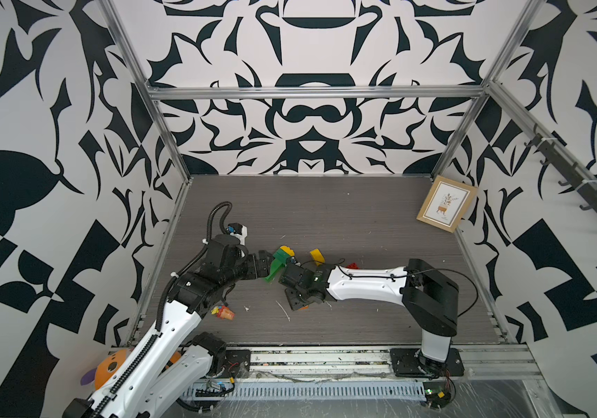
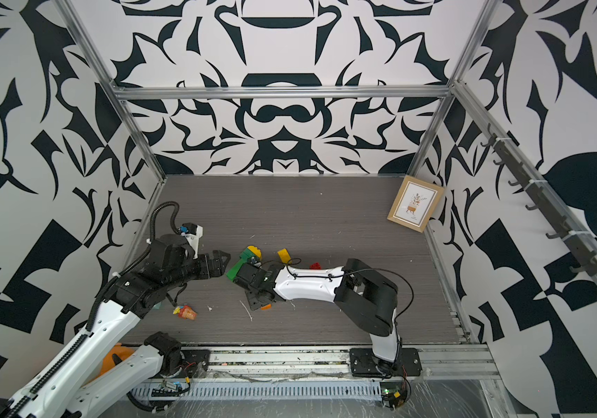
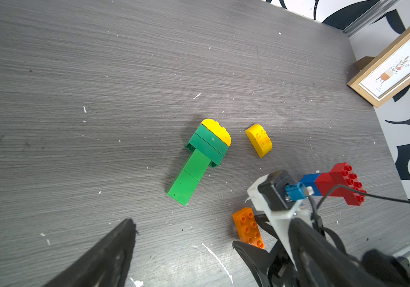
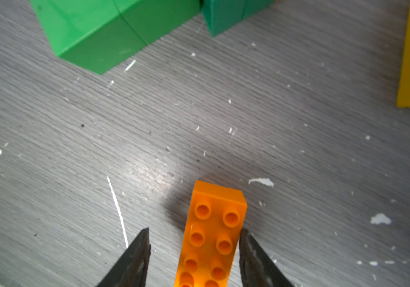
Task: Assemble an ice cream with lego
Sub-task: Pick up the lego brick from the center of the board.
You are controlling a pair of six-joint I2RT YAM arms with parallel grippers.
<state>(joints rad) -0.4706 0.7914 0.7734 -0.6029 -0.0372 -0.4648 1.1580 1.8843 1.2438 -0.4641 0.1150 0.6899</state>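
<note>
A lego assembly lies flat mid-table: a light green stem, two dark green bricks and a yellow rounded cap [image 3: 200, 159] [image 1: 278, 263] [image 2: 243, 263]. A loose yellow rounded brick [image 3: 258, 140] [image 1: 317, 256] lies beside it. A joined blue and red piece [image 3: 340, 184] [image 1: 353, 266] lies further right. My right gripper [image 4: 195, 231] [image 1: 299, 305] points down and straddles an orange brick [image 4: 214, 236] [image 3: 247, 227]. One finger touches the brick's side, the other stands off with a gap. My left gripper [image 3: 183, 232] [image 2: 223, 262] hangs wide open by the green stem's end, holding nothing.
A framed picture [image 1: 447, 207] leans against the right wall at the back. A small multicoloured cone toy [image 1: 225, 312] lies near the left arm. An orange plush toy [image 1: 112, 367] sits below the table's front left corner. White flecks dot the grey table [image 1: 362, 224].
</note>
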